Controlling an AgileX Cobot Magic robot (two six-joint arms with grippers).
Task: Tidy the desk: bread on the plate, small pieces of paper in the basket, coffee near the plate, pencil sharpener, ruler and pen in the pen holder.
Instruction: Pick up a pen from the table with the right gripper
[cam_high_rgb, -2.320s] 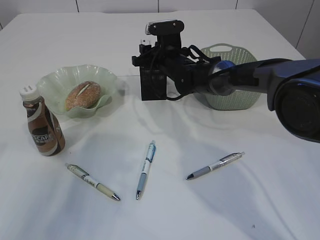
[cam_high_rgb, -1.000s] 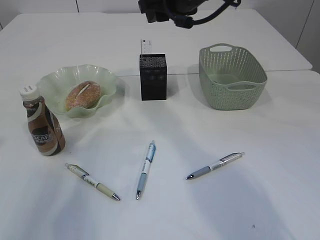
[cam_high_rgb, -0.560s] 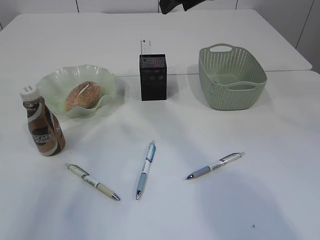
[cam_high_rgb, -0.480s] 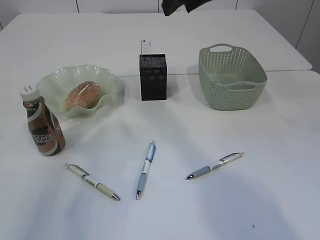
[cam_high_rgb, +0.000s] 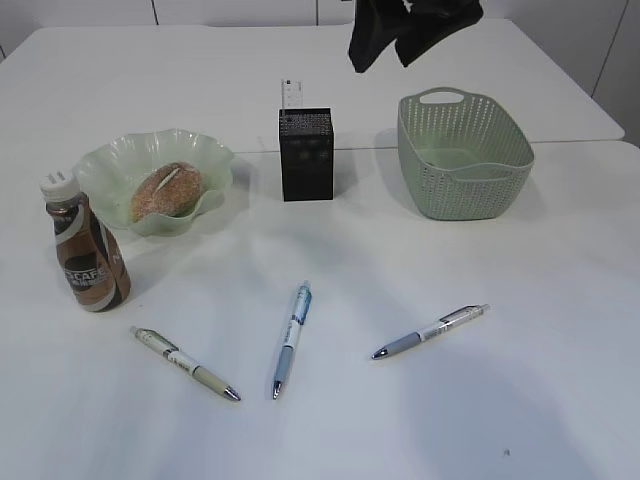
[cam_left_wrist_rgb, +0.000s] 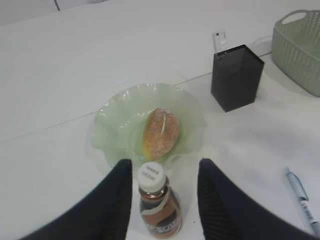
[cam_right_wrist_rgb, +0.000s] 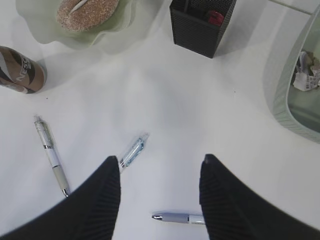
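Bread (cam_high_rgb: 165, 190) sits on the green plate (cam_high_rgb: 205, 153), coffee bottle (cam_high_rgb: 87, 258) upright just beside it. Three pens lie apart on the desk (cam_high_rgb: 520, 380): cream pen (cam_high_rgb: 185, 364), blue pen (cam_high_rgb: 291, 339), grey pen (cam_high_rgb: 430, 331). Pen holder (cam_high_rgb: 306, 155) has the ruler (cam_high_rgb: 291, 95) standing in it. Crumpled paper (cam_right_wrist_rgb: 306, 71) lies in the basket (cam_high_rgb: 466, 150). Right tool (cam_right_wrist_rgb: 160, 192) high above the pens, jaws apart, empty. Left tool (cam_left_wrist_rgb: 165, 200) above the bottle, jaws apart, empty.
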